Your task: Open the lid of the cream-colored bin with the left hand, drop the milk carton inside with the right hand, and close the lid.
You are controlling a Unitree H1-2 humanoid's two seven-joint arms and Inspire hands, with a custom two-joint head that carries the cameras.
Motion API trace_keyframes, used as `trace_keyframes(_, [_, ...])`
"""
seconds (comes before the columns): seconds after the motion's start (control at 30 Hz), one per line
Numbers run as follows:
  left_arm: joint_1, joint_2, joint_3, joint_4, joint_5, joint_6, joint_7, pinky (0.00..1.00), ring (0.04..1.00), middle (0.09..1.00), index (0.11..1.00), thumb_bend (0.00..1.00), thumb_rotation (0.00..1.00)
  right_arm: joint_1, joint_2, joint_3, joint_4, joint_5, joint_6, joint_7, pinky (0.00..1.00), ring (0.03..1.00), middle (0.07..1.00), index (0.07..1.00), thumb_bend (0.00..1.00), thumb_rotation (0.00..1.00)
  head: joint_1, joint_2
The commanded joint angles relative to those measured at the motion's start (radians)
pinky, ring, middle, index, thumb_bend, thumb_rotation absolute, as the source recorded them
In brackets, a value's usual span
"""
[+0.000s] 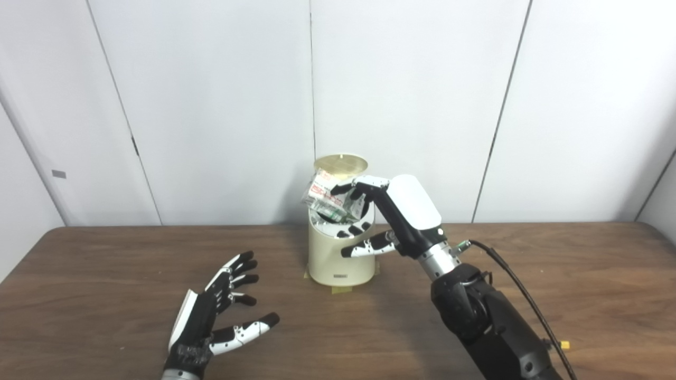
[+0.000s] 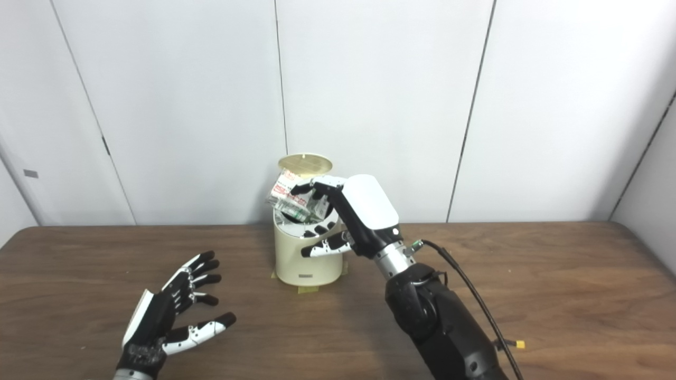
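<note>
The right hand [image 1: 393, 214] has let go of the milk carton [image 1: 330, 202] over the open bin [image 1: 340, 256] beneath — the drop step; release done — left hand [image 1: 219, 309] spread, idle.

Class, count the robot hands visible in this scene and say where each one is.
2. The left hand hovers open over the table, left of the bin. The right hand has let go of the milk carton over the bin's opening.

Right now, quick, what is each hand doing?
Left hand: open, holding nothing, fingers spread above the table.
Right hand: part open, milk carton released, over the open cream-colored bin.
</note>
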Motion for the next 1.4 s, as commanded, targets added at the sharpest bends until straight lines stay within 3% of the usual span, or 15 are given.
trace_keyframes(0.0, [-0.001,0.011,0.003,0.002,0.004,-0.037,0.007,0.62,0.795,0.864,0.898,0.74,0.11,-0.043,-0.008,-0.017,-0.014,0.006,0.004,0.007,0.52,0.634,0.694,0.672,0.74,0.05,0.0,-0.005])
trace_keyframes(0.17, [0.001,0.011,0.003,0.008,0.001,-0.045,0.006,0.63,0.796,0.862,0.899,0.73,0.09,-0.047,-0.022,-0.014,-0.001,-0.014,0.038,0.043,0.57,0.68,0.716,0.703,0.72,0.18,0.0,-0.015])
trace_keyframes(0.3, [0.0,0.009,0.002,0.011,0.004,-0.043,0.009,0.63,0.792,0.861,0.898,0.73,0.09,-0.059,-0.042,0.002,-0.013,-0.061,0.124,0.126,0.58,0.72,0.731,0.733,0.71,0.31,0.0,-0.018])
trace_keyframes(0.4, [-0.001,0.007,0.001,0.012,0.005,-0.042,0.009,0.62,0.788,0.859,0.894,0.73,0.08,-0.078,-0.069,0.033,-0.031,-0.116,0.189,0.218,0.7,0.803,0.754,0.77,0.7,0.45,0.0,-0.018])
trace_keyframes(0.53, [-0.003,0.005,-0.002,0.012,0.006,-0.036,0.007,0.62,0.795,0.861,0.895,0.72,0.07,-0.11,-0.09,0.063,-0.013,-0.153,0.222,0.301,0.89,0.891,0.759,0.793,0.73,0.6,0.005,-0.017])
trace_keyframes(0.67, [-0.003,0.004,-0.004,0.012,0.009,-0.039,0.009,0.63,0.794,0.863,0.896,0.72,0.07,-0.133,-0.09,0.073,0.023,-0.148,0.222,0.327,0.94,0.913,0.753,0.794,0.77,0.69,0.008,-0.012])
trace_keyframes(1.1, [-0.006,-0.003,-0.007,0.008,-0.005,-0.033,0.003,0.62,0.787,0.862,0.898,0.73,0.07,-0.163,-0.094,0.112,0.06,-0.127,0.171,0.349,0.98,0.94,0.732,0.802,0.75,0.82,0.021,-0.001])
trace_keyframes(1.37, [-0.01,0.004,-0.005,0.014,0.005,-0.038,0.008,0.63,0.793,0.863,0.899,0.72,0.09,-0.138,-0.108,0.096,0.004,-0.087,0.162,0.351,0.95,0.895,0.738,0.806,0.71,0.73,0.017,-0.004])
